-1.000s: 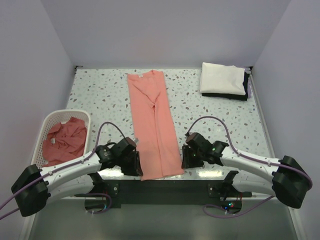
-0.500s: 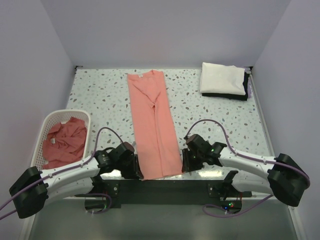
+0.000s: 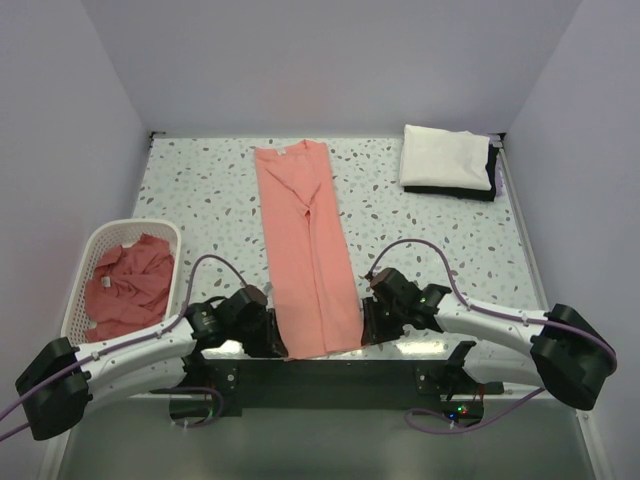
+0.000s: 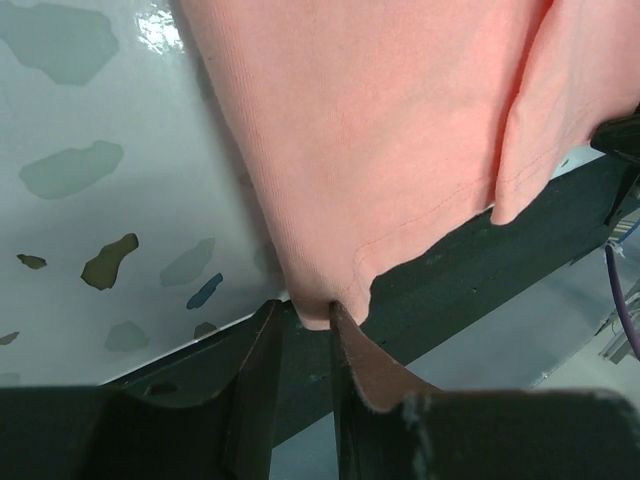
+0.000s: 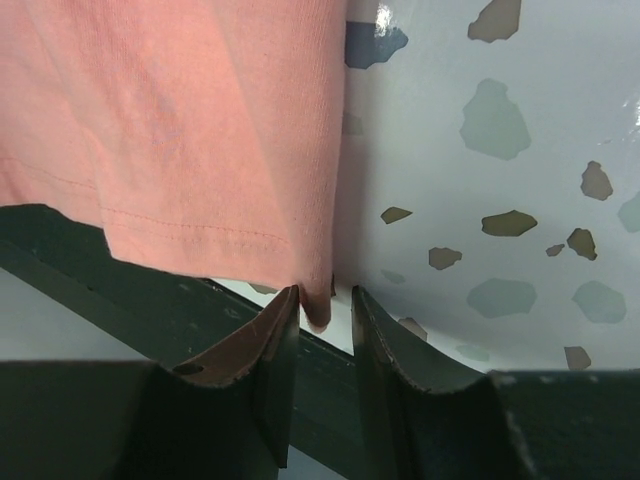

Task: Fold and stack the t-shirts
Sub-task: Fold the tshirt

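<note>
While the salmon-pink t-shirt [image 3: 308, 250], already folded into a long narrow strip, is lying lengthwise down the middle of the bench [image 3: 200, 190], its hem is reaching just past the near edge and each arm is sitting at one hem corner. The left arm's fingers [image 4: 258, 380] are standing at a slim gap with the left corner filling it; whether they are pinching it I cannot tell. The right arm's fingers [image 5: 272, 360] are straddling the right corner at a similar gap, with a sliver of space showing beside the cloth, so that hold is looking unfinished.

The step in hand seems to be taking both corners so the hem can be carried up toward the collar. Only the very tips of the cloth are sitting between the fingers, and thin fabric may slip, so a deeper bite past the stitched hem line, catching every folded layer, would be safer. Both arms should be lifting together, level, and travelling straight along the strip so the edges line up.

More crumpled t-shirts [image 3: 130, 285] are waiting in the white lattice basket [image 3: 135, 225] at the left.
</note>
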`<state>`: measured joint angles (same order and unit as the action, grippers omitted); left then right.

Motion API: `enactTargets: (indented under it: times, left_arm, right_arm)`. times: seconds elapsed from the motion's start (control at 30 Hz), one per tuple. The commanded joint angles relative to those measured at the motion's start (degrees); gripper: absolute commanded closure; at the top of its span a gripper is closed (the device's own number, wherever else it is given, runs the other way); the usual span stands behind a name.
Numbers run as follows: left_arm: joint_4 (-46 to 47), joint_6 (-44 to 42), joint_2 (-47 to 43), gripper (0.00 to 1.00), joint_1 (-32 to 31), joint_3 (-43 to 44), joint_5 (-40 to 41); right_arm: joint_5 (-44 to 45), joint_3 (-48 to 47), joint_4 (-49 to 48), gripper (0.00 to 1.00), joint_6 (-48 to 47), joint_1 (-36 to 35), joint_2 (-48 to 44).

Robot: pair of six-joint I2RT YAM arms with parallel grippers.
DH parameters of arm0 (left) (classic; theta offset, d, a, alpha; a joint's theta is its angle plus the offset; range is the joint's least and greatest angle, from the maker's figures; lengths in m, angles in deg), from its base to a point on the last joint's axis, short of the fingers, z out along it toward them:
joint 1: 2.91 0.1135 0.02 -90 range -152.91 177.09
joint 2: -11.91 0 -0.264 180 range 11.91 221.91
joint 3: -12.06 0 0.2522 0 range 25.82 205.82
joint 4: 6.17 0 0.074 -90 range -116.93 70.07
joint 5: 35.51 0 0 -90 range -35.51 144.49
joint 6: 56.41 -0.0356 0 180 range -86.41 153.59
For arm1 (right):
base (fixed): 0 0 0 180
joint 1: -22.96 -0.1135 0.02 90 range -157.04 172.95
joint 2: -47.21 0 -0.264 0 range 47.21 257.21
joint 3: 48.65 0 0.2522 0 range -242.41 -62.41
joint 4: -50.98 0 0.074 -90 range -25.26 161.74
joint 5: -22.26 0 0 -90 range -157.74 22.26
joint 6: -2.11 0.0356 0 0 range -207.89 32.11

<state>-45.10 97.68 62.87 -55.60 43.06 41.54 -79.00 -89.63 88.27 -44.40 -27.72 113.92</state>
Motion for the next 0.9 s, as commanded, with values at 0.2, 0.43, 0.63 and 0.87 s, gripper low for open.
enactTargets:
  times: [0.2, 0.43, 0.63, 0.87]
  left_arm:
    - [-0.4, 0.0, -2.7, 0.6, -0.4, 1.2, 1.6]
    - [1.0, 0.0, -0.2, 0.58, -0.4, 1.0, 1.7]
    - [1.0, 0.0, 1.8, 0.62, -0.4, 0.7, 1.9]
    - [1.4, 0.9, 1.2, 0.7, -0.4, 0.0, 1.7]
  right_arm:
    - [-0.5, 0.6, -1.4, 0.7, 0.4, 0.1, 0.0]
    - [-0.5, 1.0, -1.9, 0.71, 0.7, 0.1, -0.1]
    - [-0.7, 1.3, -2.2, 0.72, 0.9, 0.1, -0.3]
    - [-2.0, 1.1, -2.7, 0.73, 1.3, 0.1, -0.5]
